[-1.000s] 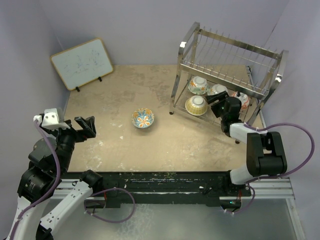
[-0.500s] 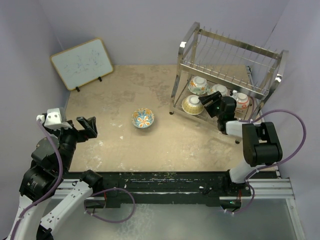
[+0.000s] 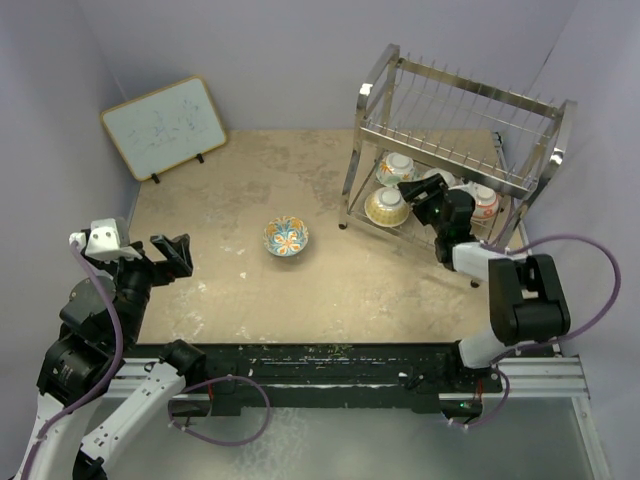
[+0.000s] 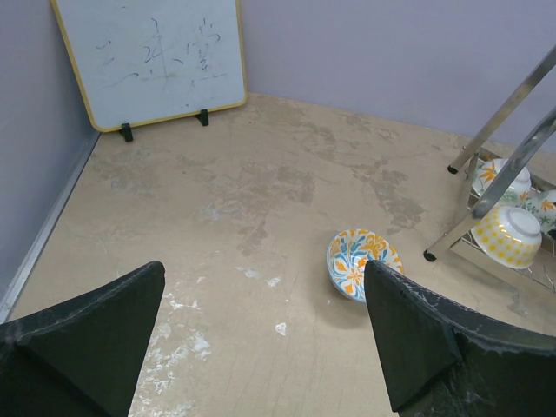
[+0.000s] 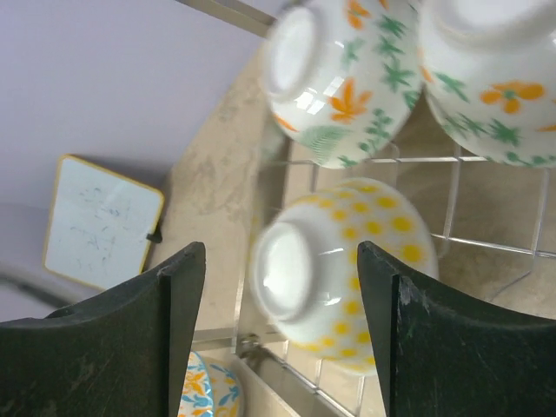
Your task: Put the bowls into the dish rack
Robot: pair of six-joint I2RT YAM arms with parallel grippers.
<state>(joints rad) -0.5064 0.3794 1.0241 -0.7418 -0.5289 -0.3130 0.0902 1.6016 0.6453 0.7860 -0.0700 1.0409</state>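
A blue-and-orange floral bowl [image 3: 286, 237] sits upright on the table, also seen in the left wrist view [image 4: 363, 262]. The dish rack [image 3: 366, 95] stands at the back right with several bowls upside down on its lower tier. My right gripper [image 3: 412, 198] reaches into that tier. It is partly open [image 5: 280, 252] just short of a yellow-dotted bowl [image 5: 347, 269]. Two green-and-orange bowls [image 5: 334, 78] [image 5: 495, 78] lie just beyond. My left gripper [image 3: 170, 255] hovers open [image 4: 265, 269] at the near left, well short of the floral bowl.
A wood-framed whiteboard [image 3: 165, 125] leans at the back left corner. Purple walls close in the table on the left, back and right. The rack's front leg [image 4: 499, 148] and bottom rail stand between the floral bowl and the racked bowls.
My right gripper has moved left and deeper into the rack's lower tier, now beside the yellow-dotted bowl, which shifted slightly left. The left arm has barely moved.
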